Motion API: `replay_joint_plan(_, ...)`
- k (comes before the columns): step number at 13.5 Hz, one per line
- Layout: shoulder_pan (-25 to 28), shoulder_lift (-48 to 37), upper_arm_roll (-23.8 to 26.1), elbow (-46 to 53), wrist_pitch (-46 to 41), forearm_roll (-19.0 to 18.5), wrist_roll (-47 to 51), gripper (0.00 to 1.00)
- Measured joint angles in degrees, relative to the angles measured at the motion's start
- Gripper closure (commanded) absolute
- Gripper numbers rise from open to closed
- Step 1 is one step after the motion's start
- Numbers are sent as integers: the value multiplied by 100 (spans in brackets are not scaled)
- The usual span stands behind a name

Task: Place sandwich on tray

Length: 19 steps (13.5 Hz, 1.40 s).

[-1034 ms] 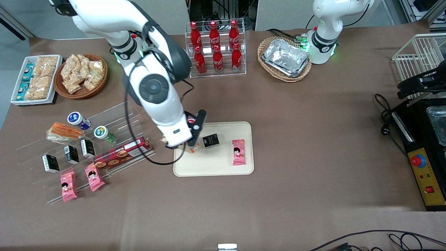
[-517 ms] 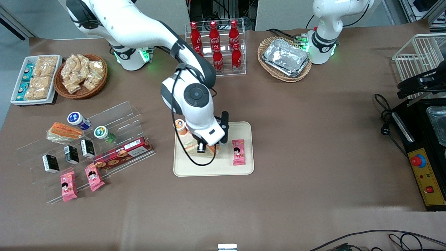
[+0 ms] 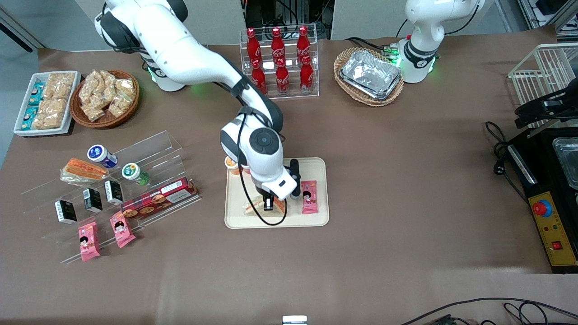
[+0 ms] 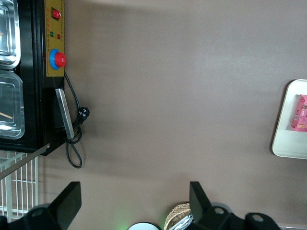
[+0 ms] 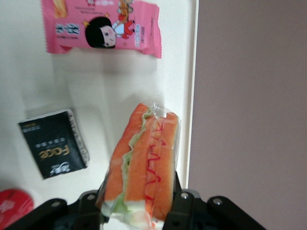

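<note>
Holding the sandwich clamped in my tool, I have it low over the tray near the camera-side rim, long axis running from the tool toward the pink packet; release looks next

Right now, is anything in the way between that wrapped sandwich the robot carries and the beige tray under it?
Nothing visible. The tool grips the sandwich over a bare patch of the tray, beside the black packet and the pink packet.
</note>
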Motion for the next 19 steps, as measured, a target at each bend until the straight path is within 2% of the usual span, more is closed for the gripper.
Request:
replay_joint_plan(2,-13,197,-19,-2,214,-1,-10,48)
replay_joint_plan(3,-13,257,-21,-1,252,-2,-12,21)
replay_joint_plan(4,-13,294,-21,-1,273,-2,-12,3)
replay_joint_plan(5,-14,295,-22,0,275,-2,-12,0)
replay_joint_plan(10,-113,151,-23,128,174,207,2,0)
replay_joint_plan(13,-174,-364,-83,205,-128,705,109,0)
replay_joint_plan(15,-411,-795,-132,213,-563,943,288,0)
replay_joint_plan(19,-943,-1631,-157,256,-1667,990,1690,0)
